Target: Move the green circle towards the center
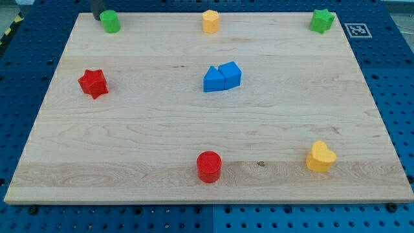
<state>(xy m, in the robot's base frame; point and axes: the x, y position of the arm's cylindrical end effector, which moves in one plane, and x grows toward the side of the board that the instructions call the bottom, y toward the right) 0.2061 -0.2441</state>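
The green circle (111, 21) stands at the top left corner of the wooden board (129, 136). The dark rod comes down at the view's top left, and my tip (97, 17) sits just left of the green circle, close to it or touching it. Two blue blocks (222, 77) sit side by side near the board's centre, far to the right and below the green circle.
A yellow block (210, 21) is at the top middle and a green star (321, 21) at the top right. A red star (93, 83) is at the left, a red cylinder (209, 166) at the bottom middle, a yellow heart (320, 157) at the bottom right.
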